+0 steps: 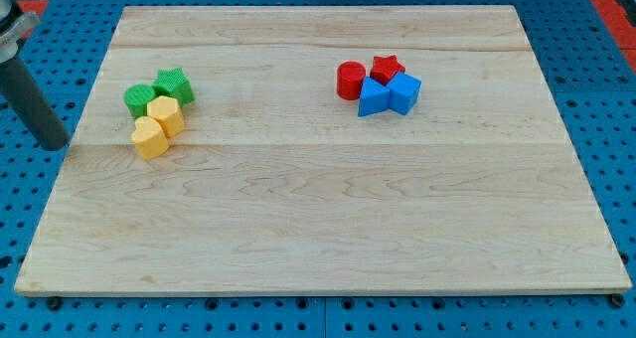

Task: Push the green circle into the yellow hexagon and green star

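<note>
Yellow heart [150, 138] | green circle [139, 100] right of my tip [56, 144]

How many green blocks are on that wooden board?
2, both in the cluster at the view's left: the green circle at the cluster's left, the green star at its top right. None seems hidden.

Block cluster [164, 114] left on the board [318, 229], second cluster [383, 87] upper right, my tip [55, 144] beyond left edge
</note>
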`<action>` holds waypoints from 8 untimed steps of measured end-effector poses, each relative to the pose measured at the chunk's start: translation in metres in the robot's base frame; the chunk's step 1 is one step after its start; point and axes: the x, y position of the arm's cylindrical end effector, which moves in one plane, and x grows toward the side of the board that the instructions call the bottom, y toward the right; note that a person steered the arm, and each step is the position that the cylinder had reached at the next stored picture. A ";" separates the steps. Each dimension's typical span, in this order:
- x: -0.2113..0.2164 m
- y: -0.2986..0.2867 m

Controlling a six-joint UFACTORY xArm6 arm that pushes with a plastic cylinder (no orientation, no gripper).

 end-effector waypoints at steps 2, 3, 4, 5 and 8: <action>-0.001 0.001; -0.018 0.003; -0.051 0.032; -0.058 0.052; -0.058 0.079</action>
